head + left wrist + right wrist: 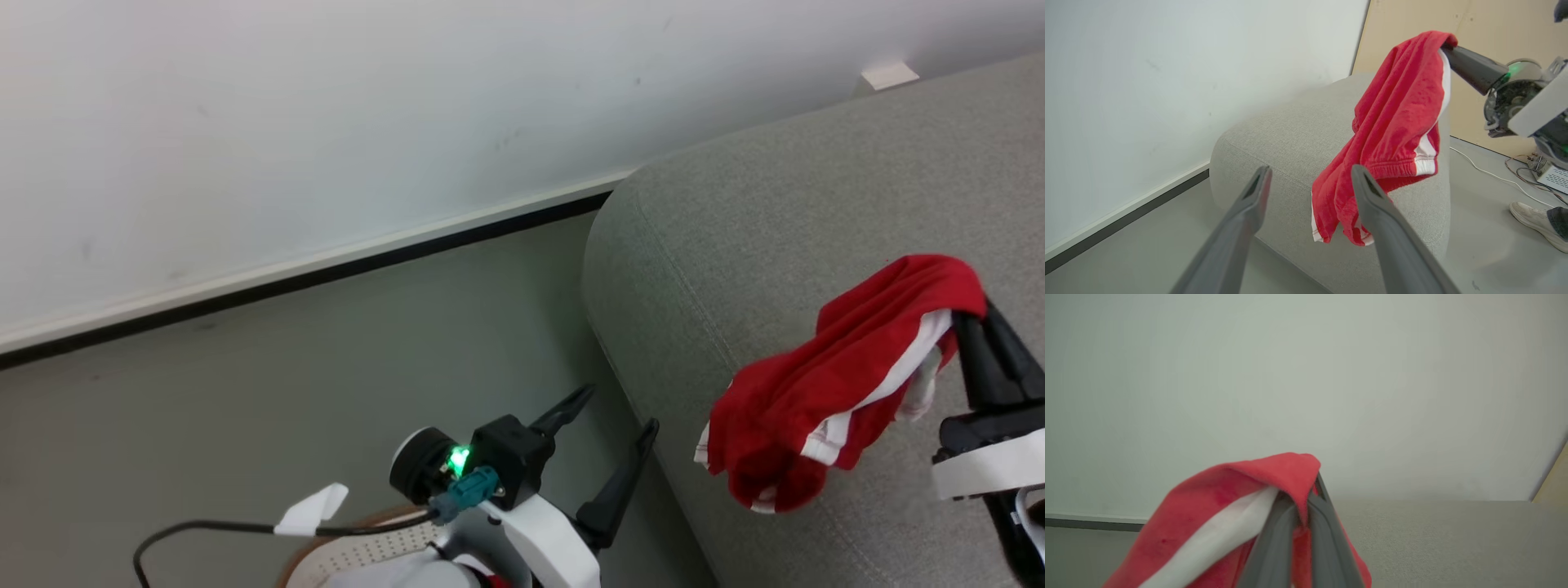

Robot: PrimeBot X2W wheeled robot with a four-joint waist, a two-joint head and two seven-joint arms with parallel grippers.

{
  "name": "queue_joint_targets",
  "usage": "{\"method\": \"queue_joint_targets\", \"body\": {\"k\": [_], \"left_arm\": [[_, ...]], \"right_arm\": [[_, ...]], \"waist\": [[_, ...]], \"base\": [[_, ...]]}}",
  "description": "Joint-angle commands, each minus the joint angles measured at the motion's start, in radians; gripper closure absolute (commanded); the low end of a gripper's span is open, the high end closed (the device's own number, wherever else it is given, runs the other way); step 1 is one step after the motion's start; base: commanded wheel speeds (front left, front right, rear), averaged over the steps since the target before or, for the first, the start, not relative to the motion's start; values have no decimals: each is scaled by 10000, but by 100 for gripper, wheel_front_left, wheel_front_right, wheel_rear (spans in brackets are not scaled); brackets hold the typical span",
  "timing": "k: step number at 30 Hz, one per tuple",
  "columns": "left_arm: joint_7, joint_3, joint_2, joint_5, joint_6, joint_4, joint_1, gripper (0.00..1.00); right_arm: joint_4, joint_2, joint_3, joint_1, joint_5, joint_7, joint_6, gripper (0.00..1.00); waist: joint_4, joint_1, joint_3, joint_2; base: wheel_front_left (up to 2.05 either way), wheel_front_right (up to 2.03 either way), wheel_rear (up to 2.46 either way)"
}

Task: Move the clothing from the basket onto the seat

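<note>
The red clothing (841, 384) with white trim hangs bunched from my right gripper (976, 309), which is shut on its upper fold above the grey seat (735, 245). Its lower folds droop near the seat's front edge; I cannot tell if they touch. From the right wrist, my right gripper (1310, 492) pinches the clothing (1229, 498) over the seat (1453, 539). My left gripper (616, 420) stands open and empty over the floor beside the seat, above the basket (359, 555). The left wrist view has the left gripper (1310, 173), clothing (1396, 122), seat (1290, 134) and right gripper (1447, 47).
A white wall with a dark skirting line (326, 273) runs behind the grey floor. A black cable (204, 529) trails by the basket. A person's shoe (1535, 220), floor cables (1486, 171) and a white box (1551, 175) lie beyond the seat, before a tan board (1494, 28).
</note>
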Motion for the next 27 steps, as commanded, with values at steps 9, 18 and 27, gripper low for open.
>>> {"method": "queue_joint_targets", "body": {"k": [9, 18, 27], "left_arm": [[430, -147, 517, 718, -550, -676, -1576, 0], [581, -95, 762, 1019, -944, -1094, -2974, 0], [191, 83, 769, 893, -776, -803, -3097, 0]], "right_arm": [[-515, 857, -2913, -2362, -803, 1203, -25, 100], [944, 488, -5283, -6699, -2100, 2486, -25, 100], [3557, 1066, -8024, -7337, -4729, 1604, -25, 100]], "waist": [[329, 0, 2745, -1], [949, 0, 5036, -1], [1633, 0, 5682, -1]], "base": [[0, 0, 0], [0, 0, 0], [0, 0, 0]]}}
